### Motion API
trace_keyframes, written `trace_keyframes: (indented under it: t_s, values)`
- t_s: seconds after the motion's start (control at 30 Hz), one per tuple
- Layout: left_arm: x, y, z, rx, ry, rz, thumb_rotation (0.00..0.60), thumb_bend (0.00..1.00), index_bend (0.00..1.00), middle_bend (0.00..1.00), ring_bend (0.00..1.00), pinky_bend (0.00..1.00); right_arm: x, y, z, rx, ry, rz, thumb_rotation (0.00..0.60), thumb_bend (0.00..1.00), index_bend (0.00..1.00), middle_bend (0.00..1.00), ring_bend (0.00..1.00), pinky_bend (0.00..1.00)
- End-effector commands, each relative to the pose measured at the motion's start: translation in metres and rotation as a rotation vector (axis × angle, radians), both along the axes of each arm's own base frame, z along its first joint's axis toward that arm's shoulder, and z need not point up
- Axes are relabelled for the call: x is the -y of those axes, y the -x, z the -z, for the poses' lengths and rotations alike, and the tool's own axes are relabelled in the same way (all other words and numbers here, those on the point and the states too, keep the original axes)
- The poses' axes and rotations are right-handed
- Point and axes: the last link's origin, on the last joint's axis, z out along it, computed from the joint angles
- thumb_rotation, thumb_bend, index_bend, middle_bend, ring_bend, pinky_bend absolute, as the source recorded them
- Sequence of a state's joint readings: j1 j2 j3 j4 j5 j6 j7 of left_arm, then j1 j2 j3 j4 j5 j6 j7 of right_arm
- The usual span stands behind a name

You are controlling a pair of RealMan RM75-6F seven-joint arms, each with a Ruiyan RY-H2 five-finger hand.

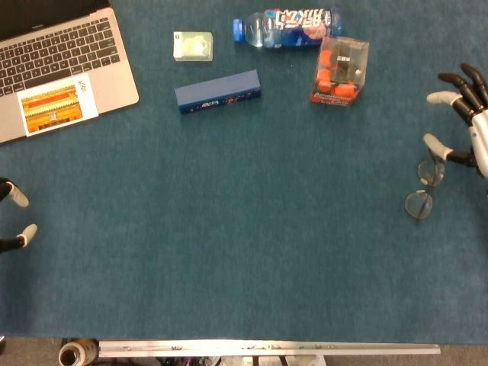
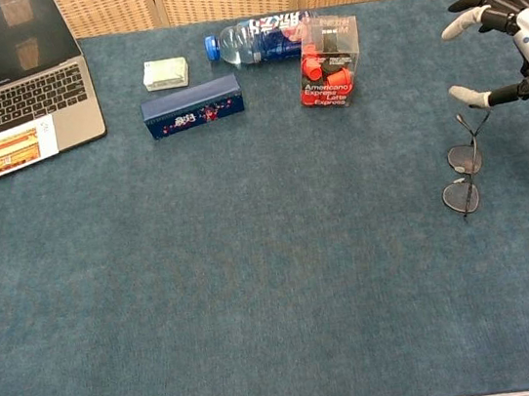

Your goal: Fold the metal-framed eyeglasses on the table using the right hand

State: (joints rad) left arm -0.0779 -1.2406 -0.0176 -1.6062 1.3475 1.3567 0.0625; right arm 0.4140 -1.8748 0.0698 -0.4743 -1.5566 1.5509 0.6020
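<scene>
R hand (image 2: 519, 44) open w/ fingers spread, thumb tip just above the eyeglasses (image 2: 463, 178), which lie below-left of it.

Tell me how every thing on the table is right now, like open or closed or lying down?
eyeglasses: flat on the table, one arm swung out toward the right hand.
right hand: open, fingers spread, one fingertip at the glasses' arm.
left hand: only fingertips show at the edge, holding nothing visible.
laptop: lid open.
water bottle: lying on its side, blue cap on.
blue box: closed, lying flat.
clear box: standing, orange pieces inside.
</scene>
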Motion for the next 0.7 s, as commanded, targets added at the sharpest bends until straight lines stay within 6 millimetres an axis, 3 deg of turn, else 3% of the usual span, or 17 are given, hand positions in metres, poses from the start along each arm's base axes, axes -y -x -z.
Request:
trace_keyframes:
  t_s: [0.03,0.7]
  values:
    - [0.0,0.0,0.0,0.0,-0.002,0.001,0.6,0.16,0.49,0.36,0.24,0.51,-0.002,-0.001,0.002,-0.001,-0.009,-0.008,0.6,0.15,0.37,0.22,0.09,0.3]
    - [-0.001,-0.002,-0.004,-0.004,-0.008,0.011,0.6,0.16,0.49,0.36,0.24,0.51,-0.025,-0.002,0.019,-0.04,-0.11,-0.042,0.6,0.15,0.37,0.22,0.09,0.3]
